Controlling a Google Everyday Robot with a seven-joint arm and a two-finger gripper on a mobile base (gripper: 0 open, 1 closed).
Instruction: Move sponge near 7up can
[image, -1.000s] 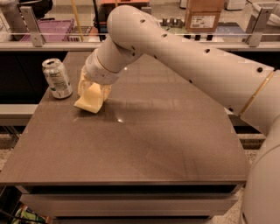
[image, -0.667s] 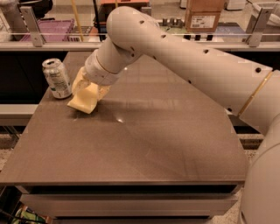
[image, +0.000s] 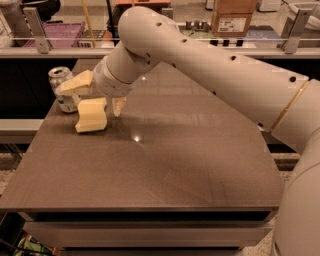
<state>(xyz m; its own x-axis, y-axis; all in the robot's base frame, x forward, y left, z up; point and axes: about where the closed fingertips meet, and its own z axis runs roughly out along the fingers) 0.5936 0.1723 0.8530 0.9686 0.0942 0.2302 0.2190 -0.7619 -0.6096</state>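
Observation:
The pale yellow sponge (image: 91, 115) lies on the brown table (image: 165, 160) near its left edge, just to the right of the 7up can (image: 61, 88). The silver-white can stands upright at the table's back left. My gripper (image: 96, 95) hangs just above the sponge and is open. One cream finger (image: 75, 84) reaches over in front of the can; the other (image: 118, 105) points down at the sponge's right side. Neither finger presses on the sponge.
My thick white arm (image: 210, 65) crosses the back of the table from the right. Behind the table runs a rail with a purple crate (image: 62, 33) at the left and a cardboard box (image: 231, 19) at the right. The table's left edge is close to the can.
The gripper carried the sponge left toward the can, then opened. The sponge now lies on the table, free of the fingers.

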